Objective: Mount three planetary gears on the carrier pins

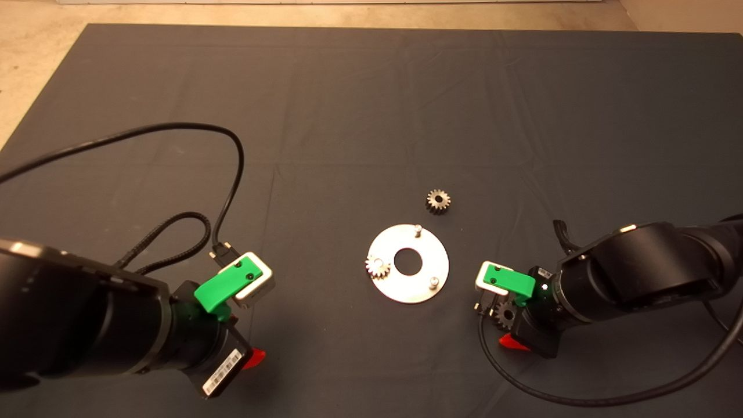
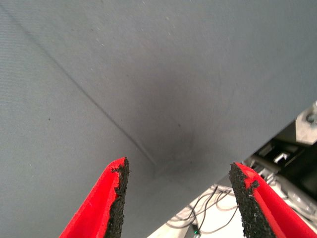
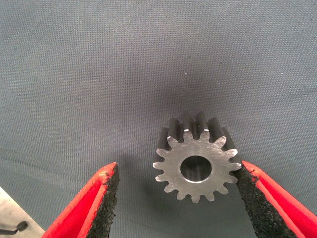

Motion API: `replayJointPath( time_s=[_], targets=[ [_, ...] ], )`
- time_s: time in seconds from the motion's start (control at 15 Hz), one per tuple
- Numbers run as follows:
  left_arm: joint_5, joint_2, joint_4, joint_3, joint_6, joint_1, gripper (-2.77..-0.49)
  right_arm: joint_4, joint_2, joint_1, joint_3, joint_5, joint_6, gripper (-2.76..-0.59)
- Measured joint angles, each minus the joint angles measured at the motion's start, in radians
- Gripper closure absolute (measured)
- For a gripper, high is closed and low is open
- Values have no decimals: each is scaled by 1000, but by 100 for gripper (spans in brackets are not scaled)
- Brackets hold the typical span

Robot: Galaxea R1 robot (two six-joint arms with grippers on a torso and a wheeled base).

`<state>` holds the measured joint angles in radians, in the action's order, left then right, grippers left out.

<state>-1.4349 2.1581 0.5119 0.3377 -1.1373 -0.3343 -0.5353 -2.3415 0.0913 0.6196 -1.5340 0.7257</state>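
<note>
One planetary gear point(image 1: 377, 266) sits on the left carrier pin of the silver disc point(image 1: 426, 255). The far pin point(image 1: 417, 228) and the near-right pin point(image 1: 433, 283) stand bare. A second gear point(image 1: 439, 201) lies on the mat just beyond the disc. A third gear point(image 1: 506, 315) point(image 3: 196, 158) lies flat on the mat right of the disc. My right gripper point(image 1: 506, 328) point(image 3: 178, 171) is open and straddles this gear: one pad point(image 3: 247, 193) is at its teeth and the other pad point(image 3: 106, 198) stands clear. My left gripper point(image 1: 248, 355) point(image 2: 179, 166) is open and holds nothing, raised at the left.
The dark mat point(image 1: 371, 104) covers the table. A black cable point(image 1: 232, 174) loops over it from the left arm. Another cable point(image 1: 580, 397) trails along the near edge by the right arm. The left wrist view shows the mat's edge with floor and wires point(image 2: 213, 218) beyond.
</note>
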Motion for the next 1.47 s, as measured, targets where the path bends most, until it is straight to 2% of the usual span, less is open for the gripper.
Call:
replayJointPath(
  time_s=[0.07,0.2,0.27,0.53,0.67,0.73,1.0,1.2,1.33,1.47],
  targets=[
    [7,0,34,0,-20,8,-134,0,0,0,0,0,0,-170],
    [42,0,62,0,-30,39,-134,0,0,0,0,-1,0,-161],
    [50,0,65,0,-30,47,-134,0,0,0,0,-1,0,-156],
    [61,0,73,0,-33,48,-134,0,0,0,0,-1,0,-141],
    [97,0,73,0,-34,48,-134,0,0,0,0,0,0,-127],
    [109,0,73,0,-34,48,-134,-1,0,-1,0,0,0,-126],
    [112,0,73,0,-36,48,-134,-16,0,-11,0,-1,-2,-126],
    [113,0,73,0,-36,48,-134,-29,-1,-27,0,-1,-35,-125],
    [113,0,74,0,-36,48,-134,-41,-3,-42,0,-3,-54,-114],
    [114,0,74,0,-36,48,-134,-47,-3,-44,0,-2,-68,-112]
  ],
)
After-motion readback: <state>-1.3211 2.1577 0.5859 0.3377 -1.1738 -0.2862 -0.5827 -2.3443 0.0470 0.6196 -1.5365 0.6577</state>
